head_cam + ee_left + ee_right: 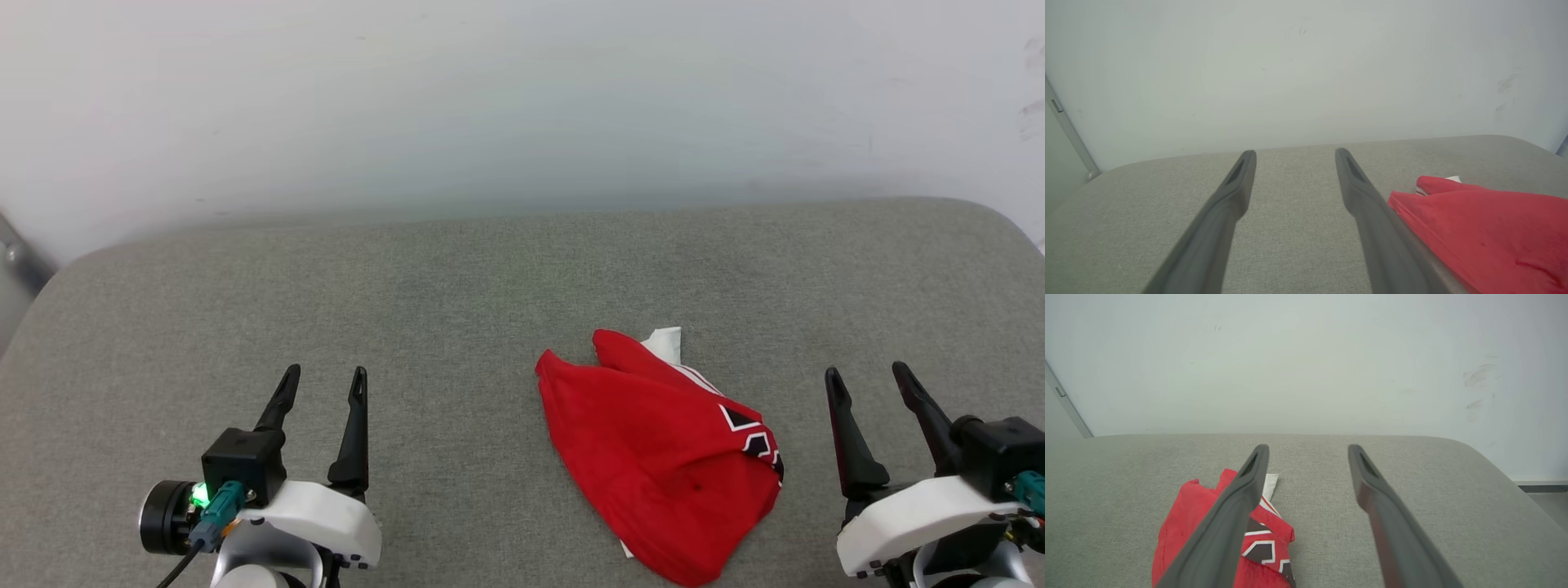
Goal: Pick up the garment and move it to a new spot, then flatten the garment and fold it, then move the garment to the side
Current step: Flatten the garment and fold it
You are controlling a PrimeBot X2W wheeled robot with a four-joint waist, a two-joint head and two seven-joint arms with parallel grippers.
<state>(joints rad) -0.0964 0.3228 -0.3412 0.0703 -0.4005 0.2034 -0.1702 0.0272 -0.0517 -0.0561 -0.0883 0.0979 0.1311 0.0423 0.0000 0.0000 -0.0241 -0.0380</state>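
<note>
Garment (653, 457) lies crumpled in a red heap at about 5 o'clock of the grey padded surface (457, 286), close to the near edge. A white sleeve tip pokes out at its 12 o'clock and black, white-edged lettering shows along its 3 o'clock fold. I see nothing touching it.

My right gripper (866, 372) sits just off the heap's 3 o'clock, fingers spread and holding nothing. In the right wrist view, one finger overlaps the cloth without visible contact. My left gripper (326, 373) is well apart at 9 o'clock, also spread wide and empty.

Bare surface runs from the heap's 9 round to 1 o'clock. The far edge meets the pale wall (522, 98) at 12, with rounded corners at 10 and 2.
</note>
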